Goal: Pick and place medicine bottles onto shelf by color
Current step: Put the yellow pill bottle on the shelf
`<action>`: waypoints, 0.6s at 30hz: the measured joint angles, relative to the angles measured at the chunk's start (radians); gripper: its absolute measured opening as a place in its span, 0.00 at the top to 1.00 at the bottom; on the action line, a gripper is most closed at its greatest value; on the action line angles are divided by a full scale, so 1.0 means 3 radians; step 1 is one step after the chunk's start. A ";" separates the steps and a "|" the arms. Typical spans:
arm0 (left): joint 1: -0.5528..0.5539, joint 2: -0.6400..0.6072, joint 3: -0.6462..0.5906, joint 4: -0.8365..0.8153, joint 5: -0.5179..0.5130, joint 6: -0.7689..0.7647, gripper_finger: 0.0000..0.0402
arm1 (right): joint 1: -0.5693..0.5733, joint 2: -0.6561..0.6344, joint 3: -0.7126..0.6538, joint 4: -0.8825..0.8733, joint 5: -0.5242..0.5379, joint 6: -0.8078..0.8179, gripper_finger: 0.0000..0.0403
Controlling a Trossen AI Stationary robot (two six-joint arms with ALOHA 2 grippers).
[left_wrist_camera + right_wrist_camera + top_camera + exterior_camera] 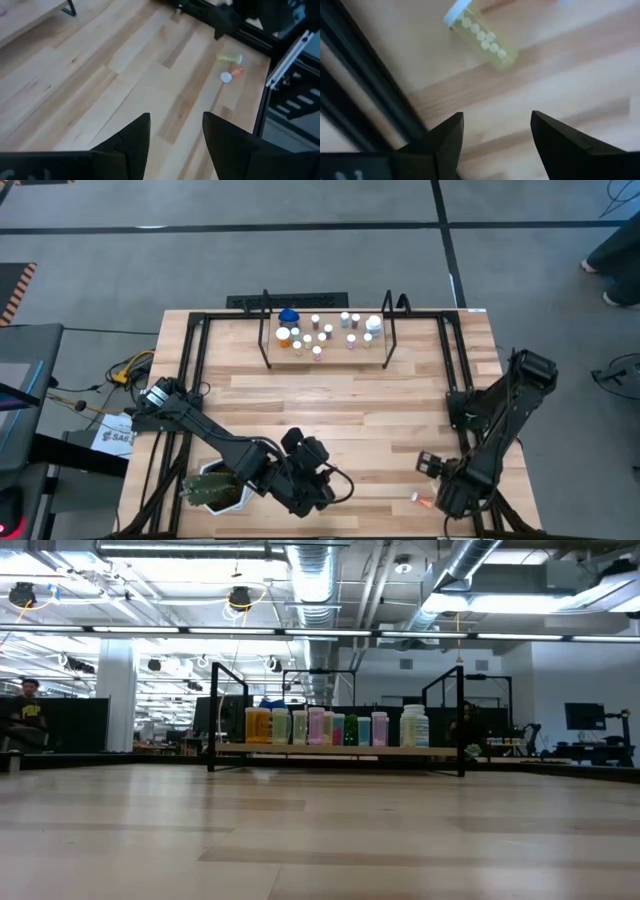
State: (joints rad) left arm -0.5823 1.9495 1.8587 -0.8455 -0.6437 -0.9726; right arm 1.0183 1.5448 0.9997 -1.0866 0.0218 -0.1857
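Bottles stand in a cluster on the shelf, a narrow plank with black rod uprights at both ends, set at the far middle of the surface; among them are an orange one under a white lid at the shelf's left end and a wide white one at the right. From the low view they form a row of yellow, white, pink, green and teal bodies. Two more lie loose on the near right corner of the surface: a clear yellowish vial with a white cap, on its side, with round pills showing through its wall, and a small orange one close to it. The right tool hangs just over that corner, fingers apart and empty, the yellowish vial lying ahead of them and touching neither. The left tool hangs well above the near middle of the surface, its fingers also apart with only bare wood between them; both loose bottles show well beyond it. A green plant in a white pot stands beside the left arm at the near left.
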 joint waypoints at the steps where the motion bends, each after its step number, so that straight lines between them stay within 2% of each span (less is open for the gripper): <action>1: 0.0000 0.0000 0.0000 0.0000 -0.0001 -0.0037 0.58 | 0.0012 0.0051 0.0000 0.0049 0.0033 -0.0120 0.37; 7: 0.0000 0.0000 0.0000 0.0000 0.0000 -0.0166 0.58 | 0.0012 0.0244 0.0000 0.0403 0.0126 -0.0677 0.37; 18: 0.0000 0.0000 0.0000 -0.0001 -0.0008 -0.0228 0.58 | 0.0124 0.0268 -0.0012 0.0742 0.0112 -0.0983 0.37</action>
State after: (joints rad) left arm -0.5823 1.9495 1.8587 -0.8457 -0.6460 -1.0410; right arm 1.0556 1.6253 0.9959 -0.8639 0.0555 -0.4805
